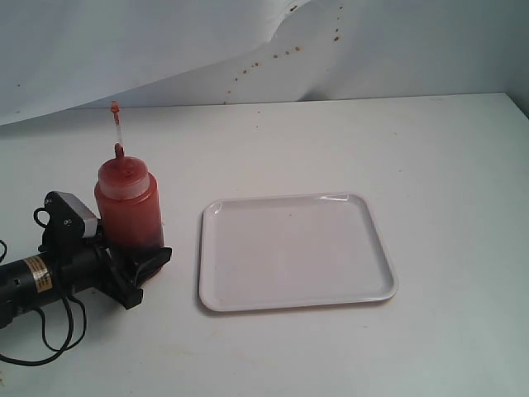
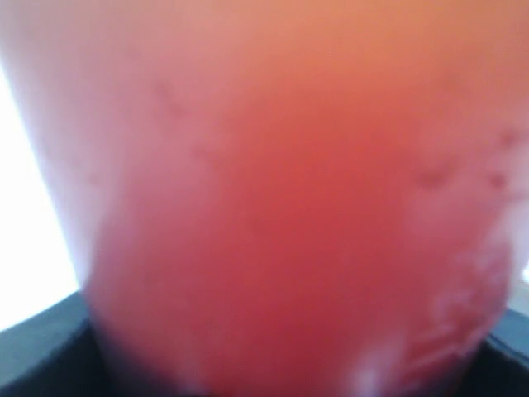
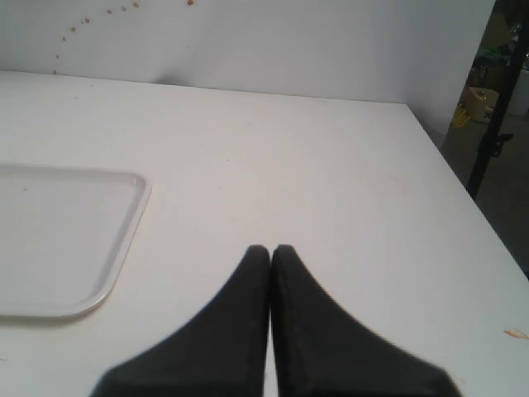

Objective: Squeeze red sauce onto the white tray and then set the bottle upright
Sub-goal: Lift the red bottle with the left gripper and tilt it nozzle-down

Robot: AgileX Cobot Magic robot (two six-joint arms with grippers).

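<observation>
Bottle (image 1: pixel 126 207) stands upright on the table (image 1: pixel 446 165), just left of the white tray (image 1: pixel 289 307) and apart from it. Its thin nozzle (image 1: pixel 117 128) points up, with red at the tip. The lower front of the base is hidden behind the left gripper (image 1: pixel 147 252), which reaches in low from the left edge; the arm is cut off there, with loose cable (image 1: pixel 58 331) beside it. Only one black finger (image 1: pixel 157 256) is plain in the exterior view; the other is behind the bottle. In the left wrist view the bottle (image 2: pixel 281 215) fills the frame as a red blur, with the dark jaws lying against it at both lower corners, so they are partly closed and gripping the base. Right gripper (image 3: pixel 271 252) shows only in its own wrist view: tips pressed together, holding nothing, over bare table beside the tray's corner (image 3: pixel 136 219). The tray is cut off at that frame's edge. Small reddish specks (image 1: pixel 281 54) dot the backdrop.
</observation>
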